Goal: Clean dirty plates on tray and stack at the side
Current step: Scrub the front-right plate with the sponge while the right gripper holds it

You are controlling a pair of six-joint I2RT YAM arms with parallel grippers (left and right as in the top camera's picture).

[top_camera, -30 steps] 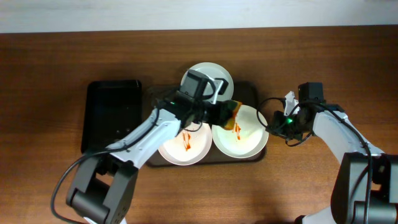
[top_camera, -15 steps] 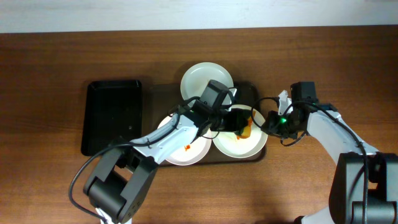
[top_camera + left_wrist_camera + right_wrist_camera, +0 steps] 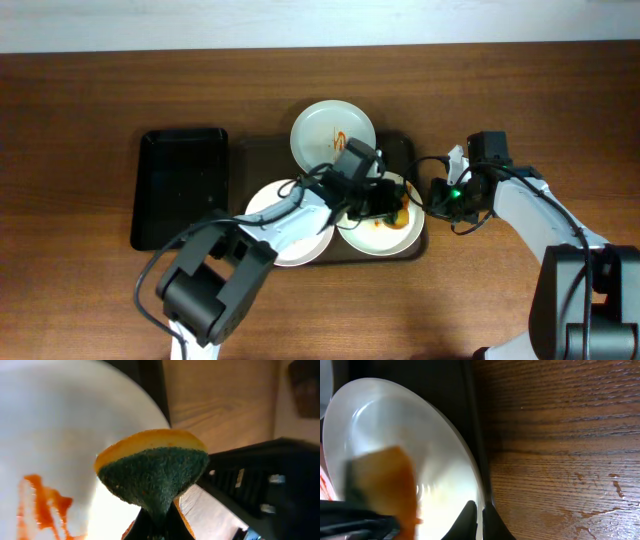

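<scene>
Three white plates lie on the brown tray (image 3: 405, 146). The far plate (image 3: 333, 130) carries a red smear, and the near-left plate (image 3: 283, 232) is partly under my left arm. Over the near-right plate (image 3: 372, 236) my left gripper (image 3: 385, 205) is shut on a yellow-and-green sponge (image 3: 155, 472), which is pressed to the white plate (image 3: 55, 430) beside red sauce streaks (image 3: 45, 505). At that plate's right rim my right gripper (image 3: 481, 516) is shut on the plate (image 3: 430, 435), one finger inside the rim and one outside. The sponge (image 3: 387, 485) shows blurred in the right wrist view.
A smaller black tray (image 3: 180, 187) sits left of the brown tray. Bare wooden table (image 3: 560, 435) lies right of the tray's dark rim (image 3: 470, 410). The right arm's cables (image 3: 430, 165) loop above the gripper.
My left gripper has carried the sponge down and to the right across the near-right plate. My right gripper has closed onto that plate's right rim.
</scene>
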